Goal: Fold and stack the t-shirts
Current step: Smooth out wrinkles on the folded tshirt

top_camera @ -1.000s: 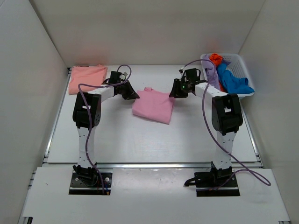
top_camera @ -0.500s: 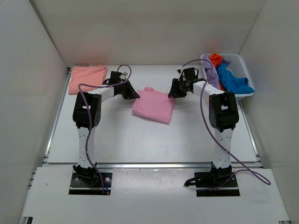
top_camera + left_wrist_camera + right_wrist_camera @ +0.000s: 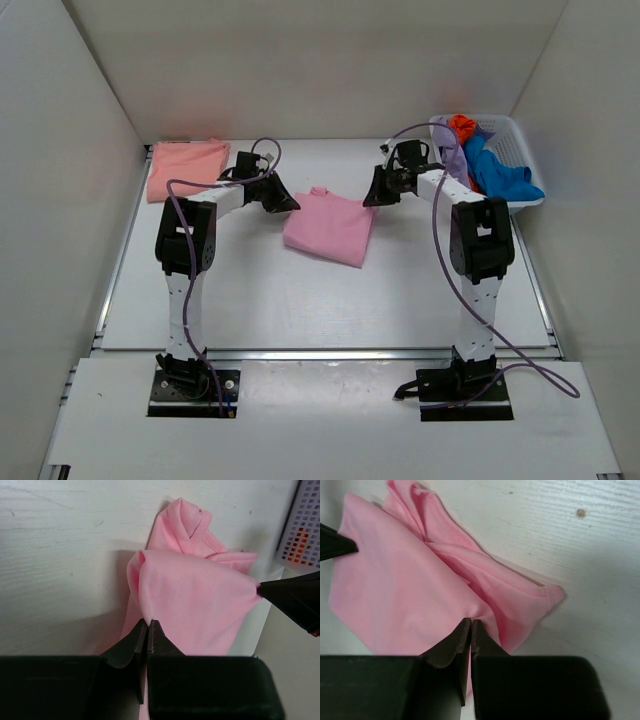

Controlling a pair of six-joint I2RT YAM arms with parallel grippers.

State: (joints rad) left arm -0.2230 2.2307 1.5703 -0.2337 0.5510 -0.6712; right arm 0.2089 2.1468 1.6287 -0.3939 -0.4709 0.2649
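Observation:
The light pink t-shirt [image 3: 330, 226] lies folded in the middle of the table, its far edge held up between the two grippers. My left gripper [image 3: 288, 203] is shut on its far left corner [image 3: 148, 619]. My right gripper [image 3: 370, 198] is shut on its far right corner [image 3: 471, 618]. The pink cloth fills part of the left wrist view [image 3: 195, 600] and of the right wrist view [image 3: 400, 595]. The salmon-peach t-shirt [image 3: 184, 167] lies folded flat at the far left of the table, apart from both grippers.
A white lattice basket [image 3: 520, 146] at the far right holds purple, orange and blue cloths [image 3: 495, 170]. Its wall shows in the left wrist view [image 3: 302, 525]. White walls close in the table on three sides.
The right gripper has moved slightly toward the far side with the pink shirt's corner. The left gripper and the shirt's near part have barely moved.

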